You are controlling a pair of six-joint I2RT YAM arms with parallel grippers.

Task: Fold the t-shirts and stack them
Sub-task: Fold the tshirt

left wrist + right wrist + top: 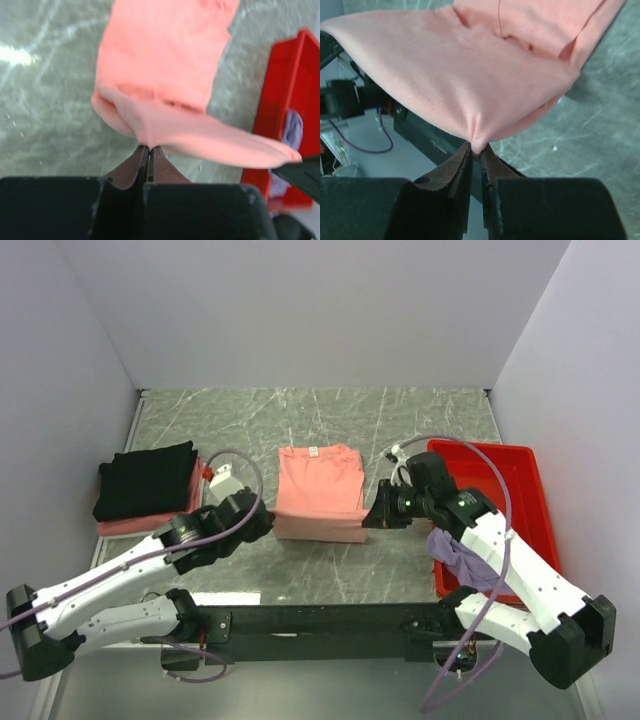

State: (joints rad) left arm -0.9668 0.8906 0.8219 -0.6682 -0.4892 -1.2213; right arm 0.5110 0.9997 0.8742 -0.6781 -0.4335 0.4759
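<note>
**A:** What does each claw have?

**B:** The left claw [148, 149] is pinched tight on the near-left hem corner of the salmon-pink t-shirt [318, 490]. The right claw [476, 147] is clamped on the near-right corner. The hem hangs raised between them.

**A:** And the rest of it?

**B:** It lies flat on the surface [300, 410] straight ahead of both claws. Its long axis runs directly away from them, with the white neck label [313, 451] at the far end.

**A:** So which way does the fold go?

**B:** Forward over the body towards the collar, I'd judge. The claws sit level, so neither arm is nearer.

**A:** And the stack?

**B:** It is well out to the left of the left claw: a black t-shirt [145, 478] on a pink t-shirt [125, 526]. A lavender-purple t-shirt [458, 552] sits in the red tray [515, 485], right of the right claw.
</note>
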